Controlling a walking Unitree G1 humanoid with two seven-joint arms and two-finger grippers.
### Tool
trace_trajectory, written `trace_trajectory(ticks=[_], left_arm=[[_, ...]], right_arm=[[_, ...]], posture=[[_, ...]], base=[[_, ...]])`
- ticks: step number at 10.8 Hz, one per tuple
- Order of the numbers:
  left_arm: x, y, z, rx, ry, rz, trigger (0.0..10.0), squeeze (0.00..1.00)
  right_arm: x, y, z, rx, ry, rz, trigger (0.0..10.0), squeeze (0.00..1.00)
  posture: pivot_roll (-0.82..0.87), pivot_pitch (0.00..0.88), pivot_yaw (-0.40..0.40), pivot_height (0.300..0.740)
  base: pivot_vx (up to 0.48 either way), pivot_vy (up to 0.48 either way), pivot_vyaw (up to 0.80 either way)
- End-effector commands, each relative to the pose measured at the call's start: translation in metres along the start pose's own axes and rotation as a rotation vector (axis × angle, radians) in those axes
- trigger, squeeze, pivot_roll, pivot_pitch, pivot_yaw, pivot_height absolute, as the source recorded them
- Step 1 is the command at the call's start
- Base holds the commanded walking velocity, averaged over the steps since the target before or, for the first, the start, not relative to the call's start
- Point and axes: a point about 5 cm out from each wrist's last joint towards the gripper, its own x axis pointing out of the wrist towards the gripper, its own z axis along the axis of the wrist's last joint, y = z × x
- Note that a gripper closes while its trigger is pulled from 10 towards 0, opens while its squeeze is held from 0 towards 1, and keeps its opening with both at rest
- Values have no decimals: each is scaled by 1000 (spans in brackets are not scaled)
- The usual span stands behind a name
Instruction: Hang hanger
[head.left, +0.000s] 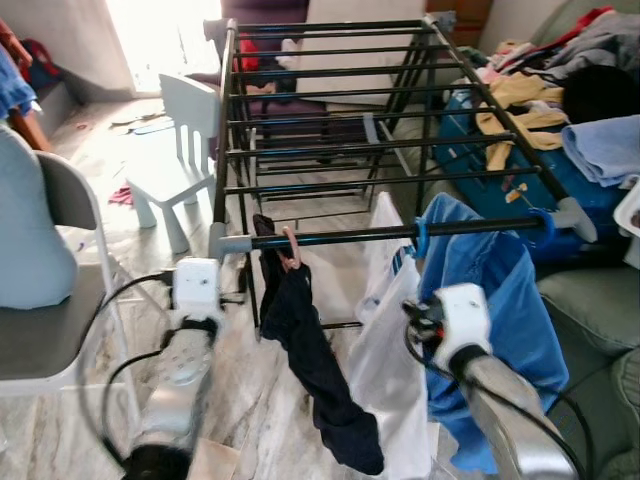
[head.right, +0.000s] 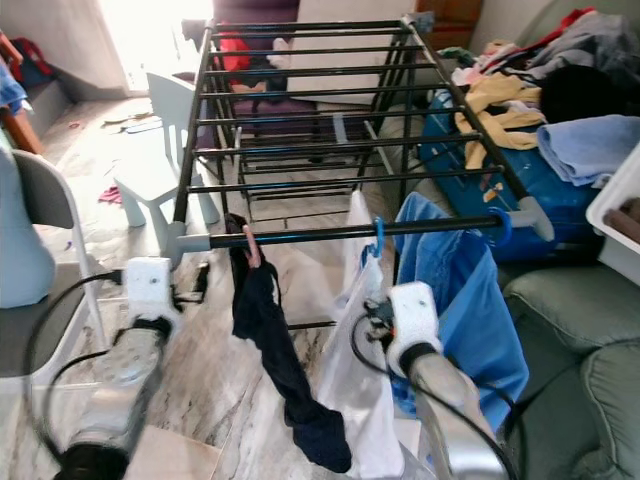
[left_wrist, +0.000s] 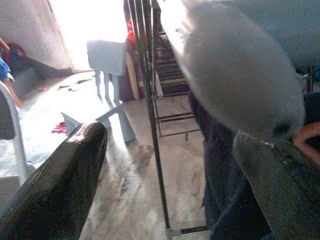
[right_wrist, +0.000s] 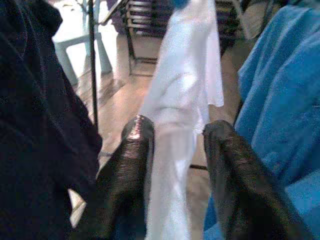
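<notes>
1. Left eye view: a black drying rack (head.left: 340, 130) is seen ahead. On its near rail hang a dark garment (head.left: 315, 370) on a pink hanger (head.left: 291, 250), a white garment (head.left: 385, 350), and a blue shirt (head.left: 490, 300) on a blue hanger (head.left: 420, 238). The left gripper (head.left: 197, 290) is raised near the rail's left end; the right gripper (head.left: 425, 320) is held between the white garment and the blue shirt. Both sets of fingers are partly seen beside the white wrist housings.
2. Right eye view: the same layout is shown. The blue hanger's hook (head.right: 377, 238) is seen around the rail; its body is covered by cloth. A white child's chair (head.right: 165, 150) stands far left.
3. Left wrist view: one black finger (left_wrist: 55, 185) is seen; the other side is blurred by a grey shape, so the fingers' state cannot be told.
4. Right wrist view: two black fingers (right_wrist: 127, 175) are held apart, with the white garment (right_wrist: 180, 115) hanging between them, not clamped.
</notes>
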Motion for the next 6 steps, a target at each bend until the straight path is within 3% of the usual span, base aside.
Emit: trace_trajectory(ticks=[1,3,6], left_arm=[[-6,8,-2,26,15,8,10000,0],[-18,10,-2,39,16,-27,10000,0],[-15,3,-2,34,33,-35,10000,0]], right_arm=[[-5,-1,7,-8,-32,-7,10000,1000],[-13,-5,5,5,-46,-20,10000,1000],[-14,-6,11,8,-88,-38,10000,1000]], posture=[[-155,0,20,740],[-151,0,24,740],[-160,0,20,740]], base=[[0,0,0],[0,0,0],[0,0,0]])
